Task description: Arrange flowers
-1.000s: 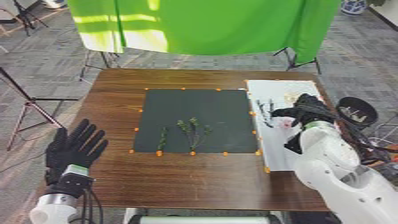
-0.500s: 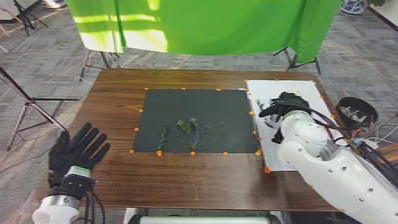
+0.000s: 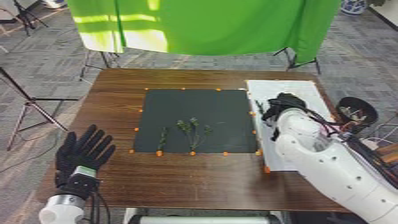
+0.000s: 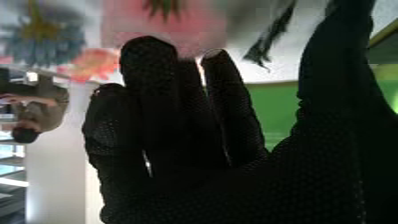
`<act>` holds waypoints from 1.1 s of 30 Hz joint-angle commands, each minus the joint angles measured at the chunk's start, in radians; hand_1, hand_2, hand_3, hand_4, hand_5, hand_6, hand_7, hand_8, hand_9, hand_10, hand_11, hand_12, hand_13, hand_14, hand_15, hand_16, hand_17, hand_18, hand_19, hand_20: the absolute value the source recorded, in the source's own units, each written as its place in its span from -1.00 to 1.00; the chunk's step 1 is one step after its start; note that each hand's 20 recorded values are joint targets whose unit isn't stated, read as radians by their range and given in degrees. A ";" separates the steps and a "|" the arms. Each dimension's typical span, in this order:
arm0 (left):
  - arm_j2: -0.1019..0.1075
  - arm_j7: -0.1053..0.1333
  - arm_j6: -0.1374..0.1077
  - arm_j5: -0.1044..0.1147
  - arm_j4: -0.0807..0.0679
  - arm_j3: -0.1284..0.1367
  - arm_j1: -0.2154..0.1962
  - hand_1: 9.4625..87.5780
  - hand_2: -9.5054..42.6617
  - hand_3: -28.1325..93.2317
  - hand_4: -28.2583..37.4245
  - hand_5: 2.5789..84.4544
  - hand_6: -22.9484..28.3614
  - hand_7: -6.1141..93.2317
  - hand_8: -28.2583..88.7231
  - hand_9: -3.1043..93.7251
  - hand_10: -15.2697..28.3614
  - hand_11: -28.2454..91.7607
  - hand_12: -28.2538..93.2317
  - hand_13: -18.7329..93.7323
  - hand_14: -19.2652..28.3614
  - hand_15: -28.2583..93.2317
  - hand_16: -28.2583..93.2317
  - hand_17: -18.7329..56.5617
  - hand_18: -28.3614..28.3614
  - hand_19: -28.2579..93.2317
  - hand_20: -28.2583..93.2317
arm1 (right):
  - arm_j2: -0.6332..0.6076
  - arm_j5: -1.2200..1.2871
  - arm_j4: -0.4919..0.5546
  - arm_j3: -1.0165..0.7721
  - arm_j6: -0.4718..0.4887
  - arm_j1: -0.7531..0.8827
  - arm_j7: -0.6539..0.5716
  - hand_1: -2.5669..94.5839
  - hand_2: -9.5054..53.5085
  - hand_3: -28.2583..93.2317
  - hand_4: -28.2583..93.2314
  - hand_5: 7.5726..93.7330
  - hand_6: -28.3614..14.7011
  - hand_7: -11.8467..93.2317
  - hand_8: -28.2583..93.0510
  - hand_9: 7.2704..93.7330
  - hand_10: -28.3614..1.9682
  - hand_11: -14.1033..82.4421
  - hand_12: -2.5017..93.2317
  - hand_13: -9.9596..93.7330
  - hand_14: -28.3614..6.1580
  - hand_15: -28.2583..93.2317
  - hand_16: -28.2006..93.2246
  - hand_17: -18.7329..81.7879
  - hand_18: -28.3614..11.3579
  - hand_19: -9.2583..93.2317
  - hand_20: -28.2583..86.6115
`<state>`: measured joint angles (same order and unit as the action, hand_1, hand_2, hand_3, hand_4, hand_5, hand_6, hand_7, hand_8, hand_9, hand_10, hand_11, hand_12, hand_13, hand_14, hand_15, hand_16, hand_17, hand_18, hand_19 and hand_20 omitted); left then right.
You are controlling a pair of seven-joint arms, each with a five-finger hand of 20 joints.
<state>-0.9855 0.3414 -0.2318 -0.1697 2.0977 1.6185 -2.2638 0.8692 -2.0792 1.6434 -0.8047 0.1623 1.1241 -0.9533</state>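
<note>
Mesh-gloved right hand [image 3: 286, 101] over white sheet [image 3: 282, 86]; leafy sprigs [image 3: 195, 134] on rectangular mat [image 3: 178, 102].

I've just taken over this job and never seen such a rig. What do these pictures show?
You are driving a robot with two white arms, each ending in a black-gloved hand. The head view looks forward and down from the robot's head, over a brown table. The other current picture comes from a camera on the right arm's wrist.

On the table lies a dark mat with thin green sprigs near its closer edge; to its right is a white sheet. The right hand is over that sheet, and the wrist view shows a blue flower and pinkish blooms near its bent fingers.

I see nothing gripped. The left hand is open at the table's left side, also holding nothing.
</note>
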 commanded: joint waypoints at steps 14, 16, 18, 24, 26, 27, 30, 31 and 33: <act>-0.018 -0.035 -0.007 -0.004 -0.007 -0.008 -0.009 -0.65 0.08 0.58 -1.00 -0.17 0.30 -0.70 -0.64 -0.39 0.41 -0.18 -0.45 -0.34 0.51 -0.01 -0.68 -0.71 0.50 0.01 -0.44 | 0.050 0.046 -0.042 0.028 -0.176 0.038 0.046 0.45 -0.83 0.24 -1.00 0.79 0.25 -0.51 -0.41 0.74 -0.10 -0.29 -0.39 0.56 -0.04 0.45 -0.16 0.09 -0.59 0.95 -0.17; -0.016 -0.032 -0.009 0.005 -0.006 -0.008 -0.012 -0.65 0.08 0.58 -1.00 -0.17 0.30 -0.70 -0.64 -0.39 0.41 -0.18 -0.45 -0.34 0.51 -0.01 -0.68 -0.71 0.50 0.01 -0.44 | 0.047 0.049 -0.035 0.029 -0.197 0.037 0.038 0.50 -0.82 0.18 -1.00 0.79 0.24 -0.51 -0.39 0.74 -0.10 -0.31 -0.36 0.56 -0.01 0.44 -0.16 0.08 -0.55 0.93 -0.14; -0.017 -0.027 -0.007 0.009 -0.005 -0.010 -0.016 -0.65 0.08 0.58 -1.00 -0.17 0.30 -0.70 -0.64 -0.39 0.42 -0.17 -0.45 -0.34 0.51 -0.01 -0.68 -0.71 0.50 0.01 -0.44 | 0.048 0.061 -0.033 0.033 -0.224 0.035 0.029 0.53 -0.83 0.19 -1.00 0.80 0.23 -0.51 -0.38 0.76 -0.08 -0.36 -0.31 0.57 0.00 0.44 -0.15 0.08 -0.53 0.91 -0.10; -0.019 -0.038 0.001 0.005 -0.008 -0.014 -0.007 -0.65 0.08 0.58 -1.00 -0.17 0.30 -0.70 -0.65 -0.39 0.42 -0.18 -0.45 -0.34 0.50 -0.01 -0.68 -0.71 0.49 0.01 -0.44 | 0.049 0.108 -0.014 0.013 -0.252 0.047 0.014 0.38 -1.00 0.55 -1.00 0.80 0.17 -0.45 -0.37 0.85 0.01 -0.54 -0.18 0.64 0.23 0.27 0.03 0.16 -0.65 0.92 -0.11; -0.020 -0.034 0.005 0.005 -0.008 -0.013 -0.010 -0.65 0.08 0.59 -1.00 -0.17 0.30 -0.70 -0.65 -0.39 0.42 -0.18 -0.45 -0.34 0.50 -0.01 -0.68 -0.71 0.49 0.00 -0.44 | 0.042 0.112 0.008 0.001 -0.280 0.054 0.020 0.37 -1.00 0.57 -1.00 0.80 0.16 -0.42 -0.35 0.86 0.02 -0.53 -0.18 0.67 0.25 0.25 0.04 0.18 -0.67 0.92 -0.11; -0.020 -0.033 0.001 0.006 -0.007 -0.013 -0.012 -0.65 0.08 0.59 -1.00 -0.17 0.30 -0.70 -0.65 -0.39 0.42 -0.18 -0.45 -0.34 0.50 -0.01 -0.68 -0.71 0.49 0.00 -0.44 | 0.038 0.123 0.026 -0.009 -0.300 0.058 0.019 0.36 -1.00 0.58 -1.00 0.80 0.16 -0.42 -0.34 0.87 0.01 -0.53 -0.18 0.68 0.25 0.25 0.04 0.18 -0.68 0.93 -0.11; -0.015 -0.027 0.000 0.008 -0.004 -0.009 -0.022 -0.66 0.07 0.59 -1.00 -0.17 0.30 -0.70 -0.65 -0.39 0.42 -0.17 -0.45 -0.34 0.50 -0.01 -0.68 -0.70 0.49 0.00 -0.44 | 0.035 0.133 0.072 -0.024 -0.364 0.060 0.017 0.36 -1.00 0.59 -1.00 0.80 0.16 -0.41 -0.32 0.87 0.00 -0.53 -0.17 0.69 0.23 0.24 0.05 0.18 -0.69 0.93 -0.11; -0.014 -0.025 -0.001 0.009 -0.002 -0.005 -0.028 -0.65 0.07 0.59 -1.00 -0.17 0.30 -0.70 -0.65 -0.39 0.42 -0.17 -0.45 -0.34 0.50 -0.01 -0.68 -0.70 0.49 0.00 -0.44 | 0.039 0.159 0.091 -0.027 -0.378 0.057 0.012 0.35 -1.00 0.59 -1.00 0.80 0.16 -0.41 -0.32 0.88 0.00 -0.53 -0.17 0.69 0.23 0.24 0.05 0.19 -0.69 0.93 -0.11; -0.015 -0.019 -0.002 0.011 0.000 -0.001 -0.036 -0.66 0.07 0.59 -1.00 -0.17 0.29 -0.70 -0.65 -0.39 0.42 -0.17 -0.45 -0.34 0.50 -0.01 -0.68 -0.70 0.49 0.00 -0.43 | 0.046 0.176 0.126 -0.027 -0.396 0.051 0.007 0.33 -1.00 0.62 -1.00 0.80 0.16 -0.41 -0.30 0.88 0.00 -0.53 -0.17 0.69 0.22 0.25 0.05 0.19 -0.70 0.94 -0.12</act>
<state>-0.9961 0.3180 -0.2307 -0.1688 2.0936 1.6091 -2.2622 0.9109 -1.9465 1.6763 -0.8230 -0.1511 1.1752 -0.9306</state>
